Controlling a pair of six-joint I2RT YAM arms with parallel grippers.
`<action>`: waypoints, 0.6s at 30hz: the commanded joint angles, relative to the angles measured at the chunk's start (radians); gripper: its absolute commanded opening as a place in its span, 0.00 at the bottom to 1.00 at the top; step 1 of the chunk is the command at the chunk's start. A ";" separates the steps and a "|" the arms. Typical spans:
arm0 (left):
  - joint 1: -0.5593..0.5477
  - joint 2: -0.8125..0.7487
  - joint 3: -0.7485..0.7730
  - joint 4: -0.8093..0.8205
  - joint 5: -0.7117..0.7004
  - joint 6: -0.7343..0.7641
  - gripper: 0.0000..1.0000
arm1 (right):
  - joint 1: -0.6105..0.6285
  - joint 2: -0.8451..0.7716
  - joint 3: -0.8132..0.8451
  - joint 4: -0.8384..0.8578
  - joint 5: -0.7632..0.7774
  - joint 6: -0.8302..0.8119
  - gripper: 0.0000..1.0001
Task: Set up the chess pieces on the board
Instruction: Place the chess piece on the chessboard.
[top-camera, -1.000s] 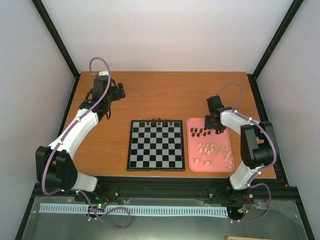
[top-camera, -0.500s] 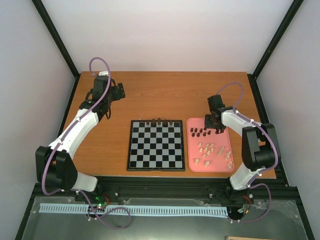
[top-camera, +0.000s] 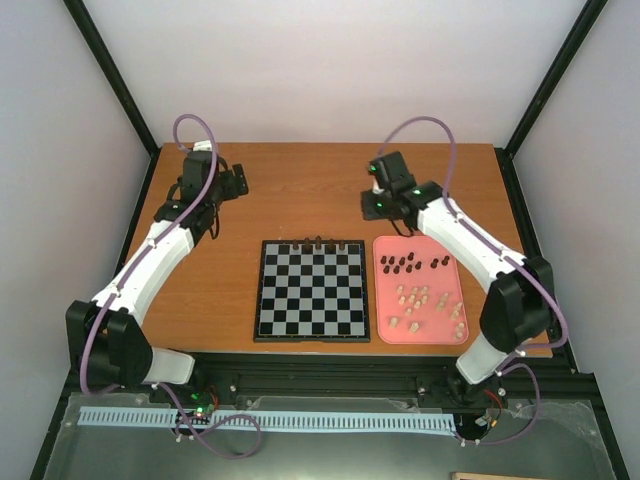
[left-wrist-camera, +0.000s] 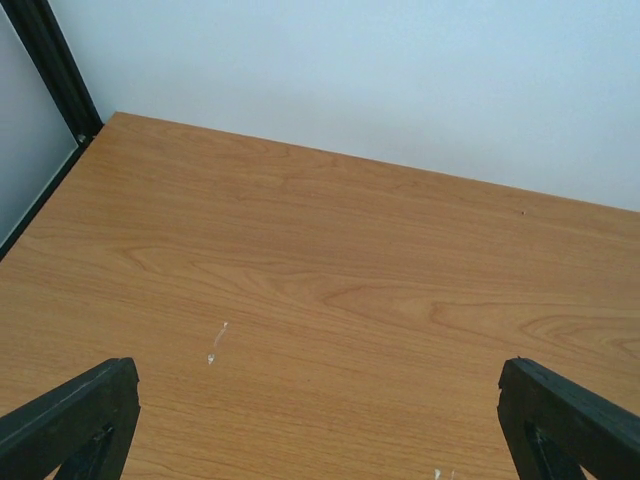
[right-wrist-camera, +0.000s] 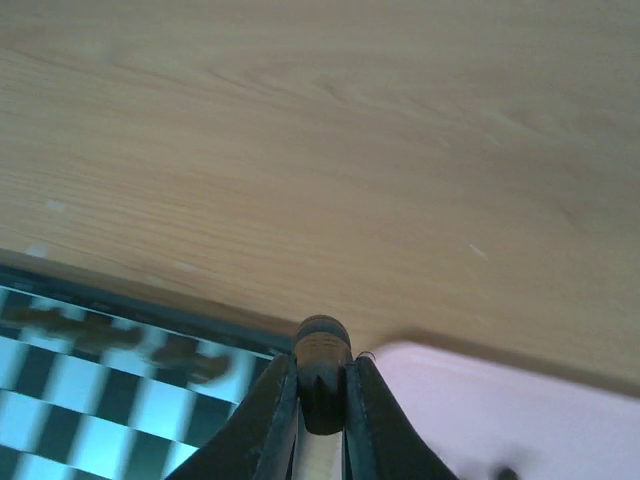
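1. Left fingers (left-wrist-camera: 70, 425): spread wide with nothing between them, over the bare wooden surface (top-camera: 300, 190) at its far left.
2. Board (top-camera: 312, 290): lies flat at mid-surface, with a few standing dark pieces (top-camera: 318, 241) along its far row.
3. Right fingers (right-wrist-camera: 270, 420): pinching one held dark piece (right-wrist-camera: 322, 360), above the surface just beyond the board's far right corner.
4. Pink tray (top-camera: 382, 335): just right of the board. Loose dark pieces (top-camera: 405, 264) are grouped at its far end, and pale pieces (top-camera: 425, 300) are scattered nearer.

I count one board (top-camera: 312, 295), one pink tray (top-camera: 395, 248), one dark piece (right-wrist-camera: 322, 345) in the right gripper (right-wrist-camera: 322, 385), five dark pieces (top-camera: 318, 241) on the board; the tray pieces (top-camera: 412, 296) are too tiny to tally.
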 joint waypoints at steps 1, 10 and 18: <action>-0.003 -0.067 0.011 -0.014 -0.025 0.004 1.00 | 0.119 0.122 0.189 -0.049 -0.039 -0.016 0.09; -0.003 -0.201 -0.004 -0.044 -0.051 0.016 1.00 | 0.278 0.513 0.666 -0.205 -0.102 -0.080 0.09; -0.003 -0.278 -0.031 -0.040 -0.071 0.021 1.00 | 0.360 0.698 0.926 -0.293 -0.146 -0.128 0.10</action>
